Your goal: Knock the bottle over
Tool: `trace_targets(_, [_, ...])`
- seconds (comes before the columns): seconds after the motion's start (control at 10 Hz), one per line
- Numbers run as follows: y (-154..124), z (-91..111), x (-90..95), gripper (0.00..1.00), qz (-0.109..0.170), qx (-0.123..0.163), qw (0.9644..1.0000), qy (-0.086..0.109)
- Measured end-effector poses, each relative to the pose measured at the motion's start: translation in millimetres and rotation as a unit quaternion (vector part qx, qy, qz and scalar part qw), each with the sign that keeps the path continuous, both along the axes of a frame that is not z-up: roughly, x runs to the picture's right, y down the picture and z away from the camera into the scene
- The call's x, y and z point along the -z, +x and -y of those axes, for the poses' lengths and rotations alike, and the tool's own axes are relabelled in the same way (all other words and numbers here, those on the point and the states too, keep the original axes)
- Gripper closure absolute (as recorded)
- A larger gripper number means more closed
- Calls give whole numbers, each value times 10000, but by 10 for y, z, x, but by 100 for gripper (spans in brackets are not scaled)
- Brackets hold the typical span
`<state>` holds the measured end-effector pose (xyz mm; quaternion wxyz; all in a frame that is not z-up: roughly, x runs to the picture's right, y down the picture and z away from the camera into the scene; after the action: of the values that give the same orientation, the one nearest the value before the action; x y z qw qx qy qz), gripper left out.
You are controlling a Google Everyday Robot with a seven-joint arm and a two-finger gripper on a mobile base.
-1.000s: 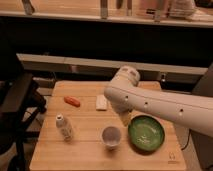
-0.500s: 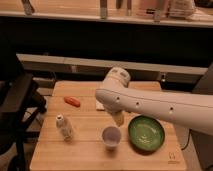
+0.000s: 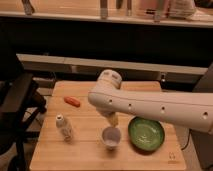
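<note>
— Gripper (image 3: 113, 119): only a yellowish tip shows under the arm, hanging just behind and above the white cup (image 3: 111, 137). Open or closed cannot be told, because the arm covers most of it.

— Noted. Largest things next?

— Wooden table (image 3: 90, 156), carrying everything. White arm (image 3: 150, 104) reaches in from the camera's right and ends over the far side of the cup. Green bowl (image 3: 146, 134) sits just beside the cup, on the camera's right. The cup itself is upright, mouth up.

— And the bottle?

— Bottle (image 3: 63, 127) stands on the table to the camera's left of the cup, apart from it, with bare wood between. Its white cap is on top and its base is down. It may lean a touch, but it is not lying. The smallest thing is an orange item (image 3: 72, 101), lying flat beyond the cup and to its left.

— Progress?

— As a judgement, none of the task is done. The bottle is upright and nothing touches it. The gripper is at the cup, not at the bottle. Left to do: the whole sideways approach from the cup across to the bottle, then a push on its upper part to tip it.

— Risk?

— The cup sits right below the gripper, so a low sweep from there could catch it first.
</note>
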<state>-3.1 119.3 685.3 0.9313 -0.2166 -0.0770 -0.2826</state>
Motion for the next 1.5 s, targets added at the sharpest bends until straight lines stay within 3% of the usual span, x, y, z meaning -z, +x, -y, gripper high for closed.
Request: trace_targets(1.5, [-544,-149,-52,20,695,173,9970,-279])
